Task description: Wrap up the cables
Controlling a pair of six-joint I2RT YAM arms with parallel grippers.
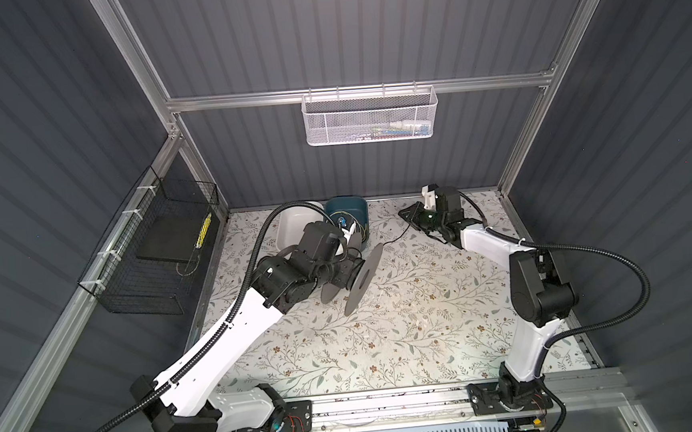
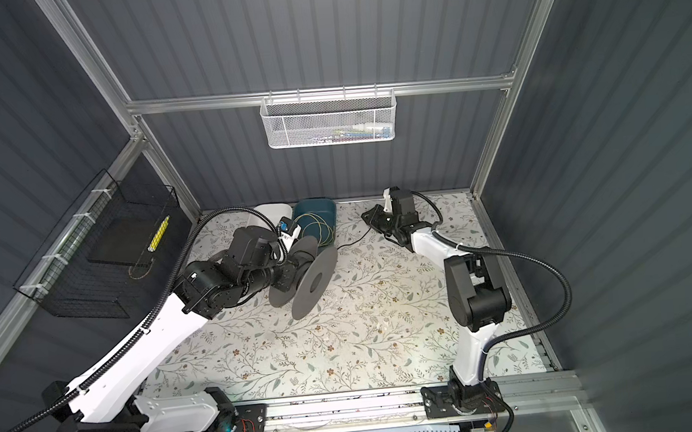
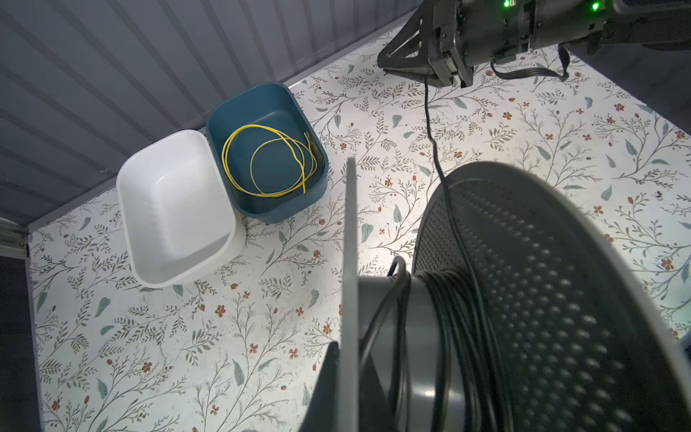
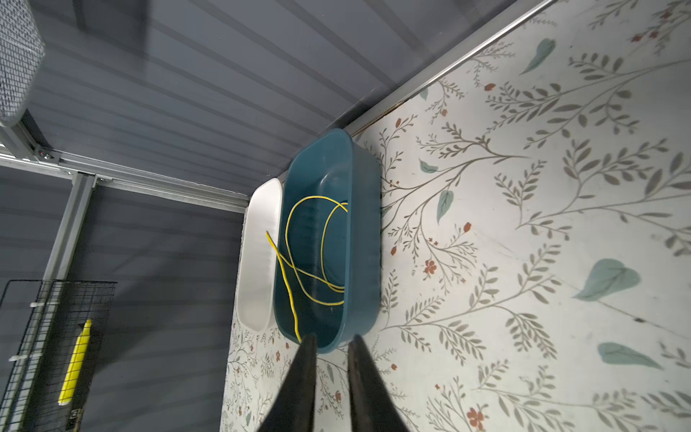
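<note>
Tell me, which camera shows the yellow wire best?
Left wrist view: the whole yellow wire coil lies unobstructed in the teal bin. Right wrist shows it obliquely; both top views show it small and faint.

My left arm (image 1: 235,329) stretched forward toward middle, wrist rolled sideways. My left gripper (image 1: 335,268) clamped tight on spool (image 1: 361,276). My right arm (image 1: 531,329) upright from base, elbow bent, forearm angled back. My right gripper (image 4: 332,342) low, pointing across toward my left, jaws slightly parted.
</note>
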